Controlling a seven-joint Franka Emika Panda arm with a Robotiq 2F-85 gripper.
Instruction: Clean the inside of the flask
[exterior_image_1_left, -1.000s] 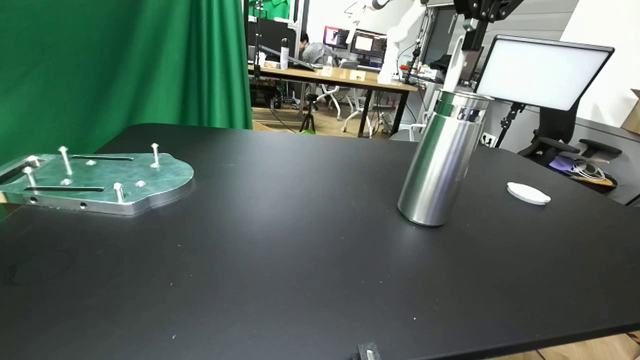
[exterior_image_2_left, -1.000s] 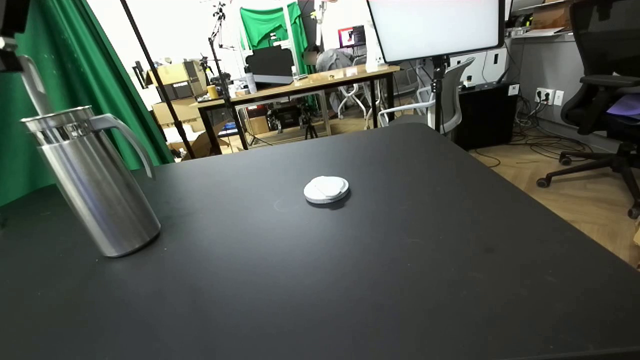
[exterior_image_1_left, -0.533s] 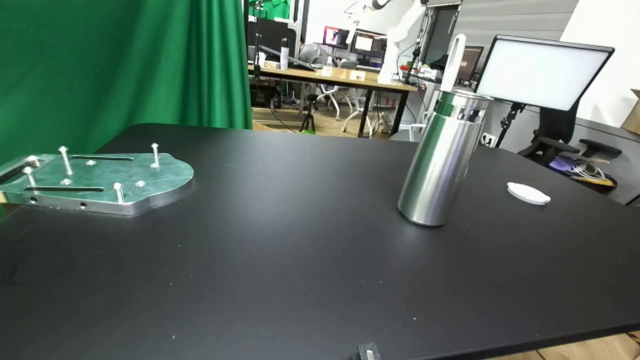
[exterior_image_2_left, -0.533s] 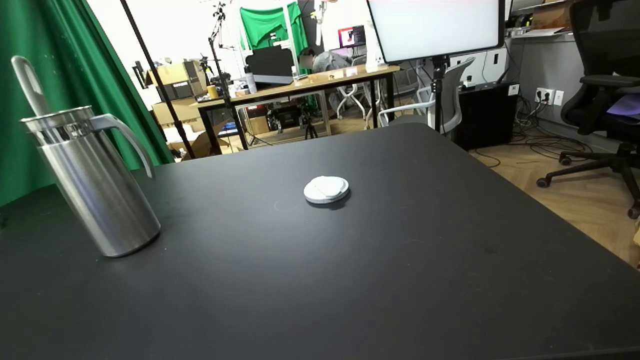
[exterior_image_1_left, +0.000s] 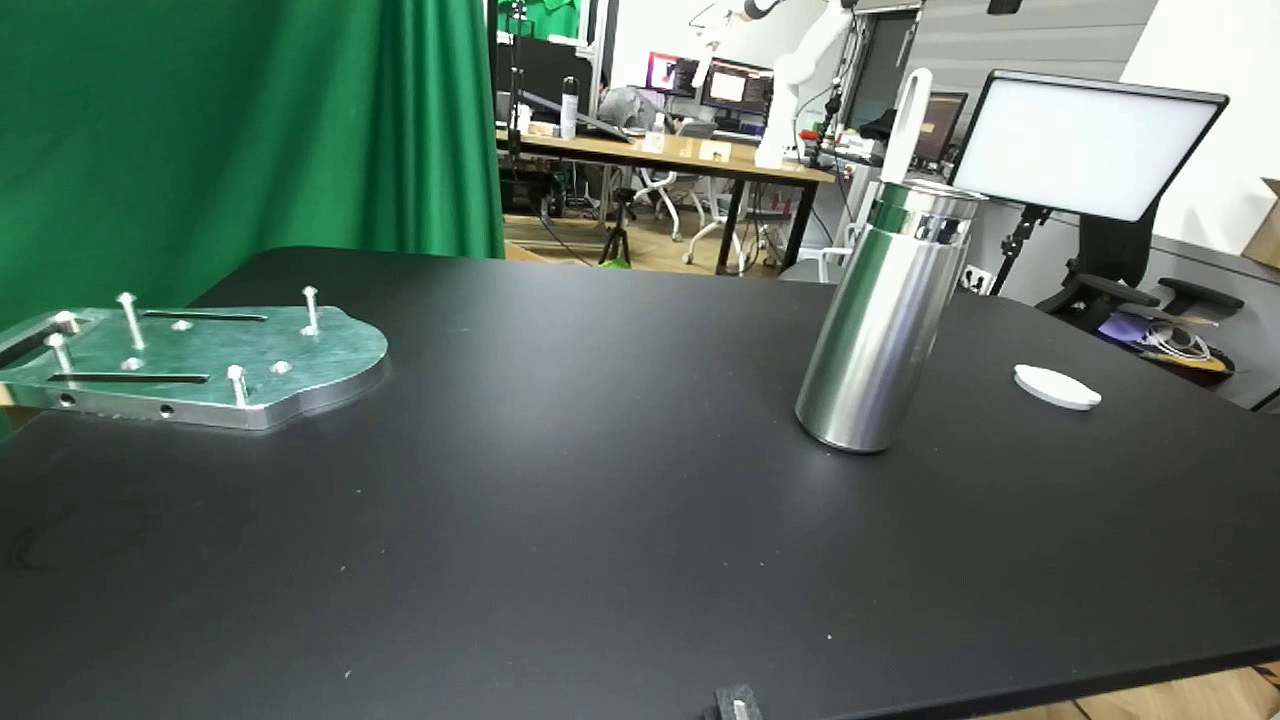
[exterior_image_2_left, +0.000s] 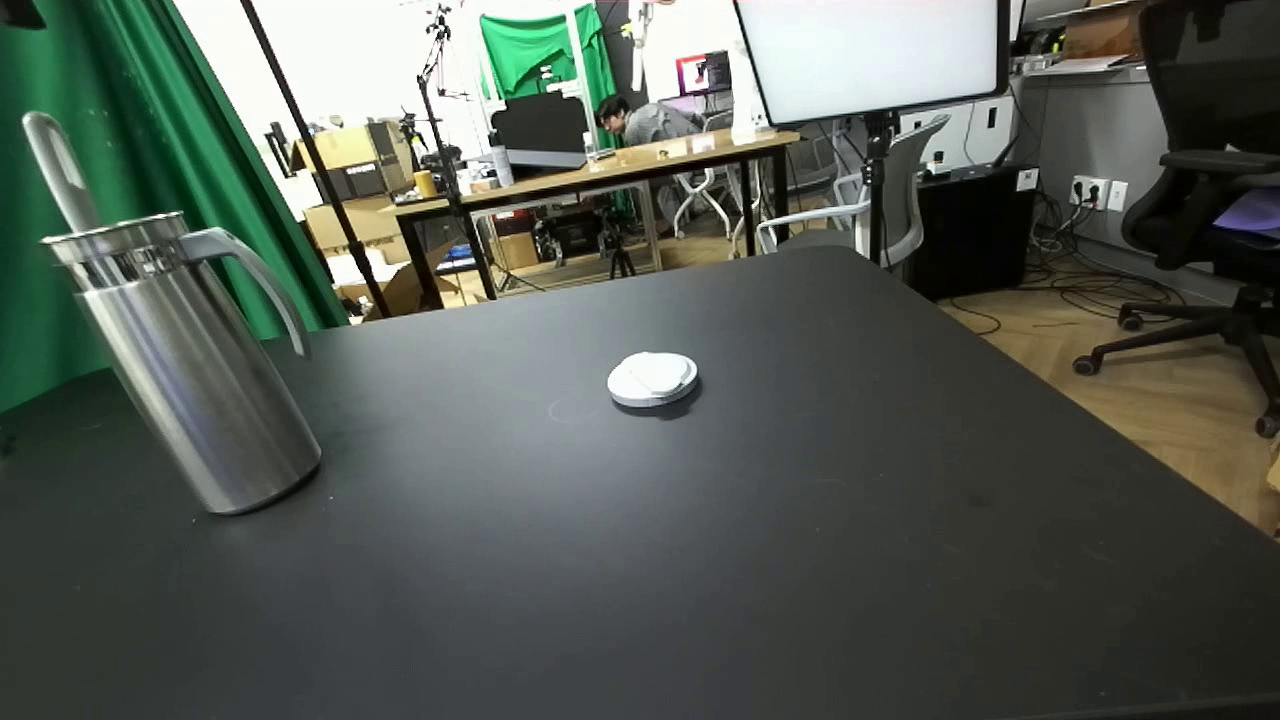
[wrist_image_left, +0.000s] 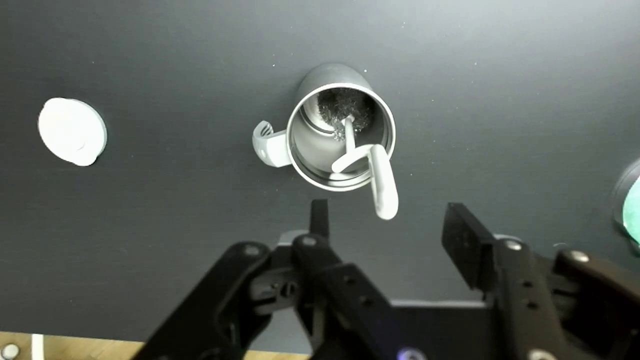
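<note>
holding nothing, my claw (wrist_image_left: 387, 221) hangs wide.
the brush (wrist_image_left: 349, 136) should be light, stiff, maybe slippery; i'd pinch its handle (wrist_image_left: 383, 185), above the flask (exterior_image_1_left: 887, 325).

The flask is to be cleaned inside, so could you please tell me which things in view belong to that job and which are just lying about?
Part of the job:
steel flask
brush, leaning inside it
gripper, open

Apparently just lying about:
white lid, perhaps the flask's
bolt-studded metal plate
</note>
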